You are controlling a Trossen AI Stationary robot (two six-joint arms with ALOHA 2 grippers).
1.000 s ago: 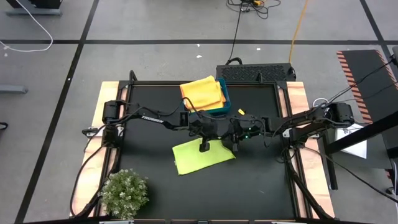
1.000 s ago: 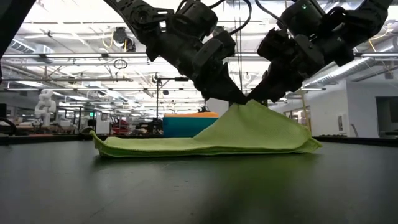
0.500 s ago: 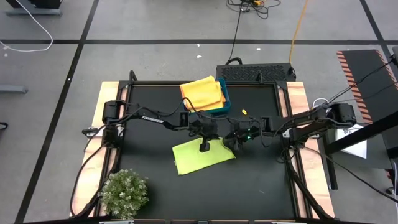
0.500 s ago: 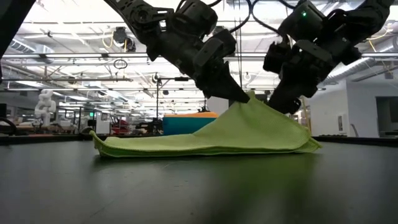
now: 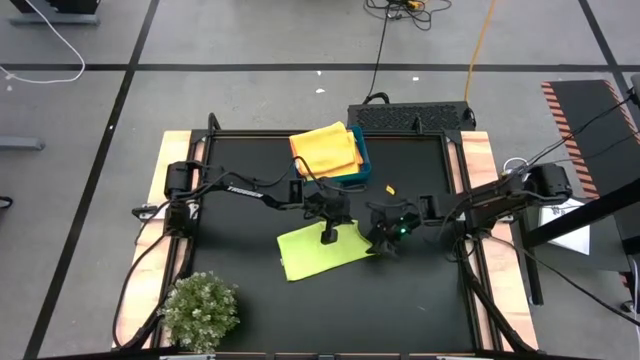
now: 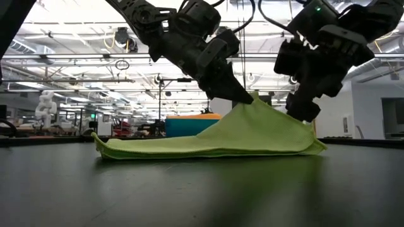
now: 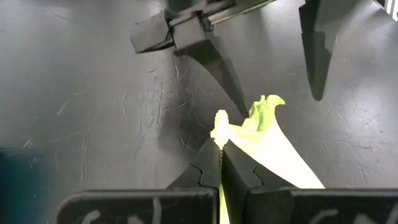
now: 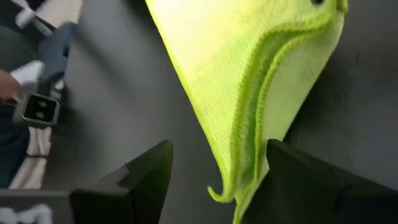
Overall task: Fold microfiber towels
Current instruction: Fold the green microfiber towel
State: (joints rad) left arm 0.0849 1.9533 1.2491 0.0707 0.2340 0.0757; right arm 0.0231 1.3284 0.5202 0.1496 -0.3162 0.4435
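Note:
A lime green towel (image 5: 322, 250) lies on the black table, folded over, with one part (image 6: 252, 104) drawn up into a peak. My left gripper (image 6: 248, 99) is shut on that peak. My right gripper (image 6: 303, 112) stands open just right of the peak. Its two fingers (image 8: 149, 171) flank the towel's doubled edge (image 8: 249, 143); I cannot tell whether they touch it. The left wrist view shows those fingers (image 7: 314, 56) spread wide beyond the peak. Yellow and orange towels (image 5: 325, 147) lie piled on the blue bin (image 5: 358, 165) at the far side. My left gripper pinches a bunched bit of the green towel's edge (image 7: 219, 129) between its two fingers, and more than one layer shows there. The fingers slant down from the table's left. That bit is held up off the table; the cloth slopes away from it to the part lying flat (image 6: 158, 148).
A green bushy plant (image 5: 200, 310) stands at the near left corner. The bin with its pile sits close behind the grippers. Bare black table (image 5: 420, 300) stretches to the near right and near middle.
My right gripper has opened and let go of the towel's raised peak. It has rolled its wrist and drawn off a little toward the table's right and near side. The peak stays up in my left gripper, which has kept still.

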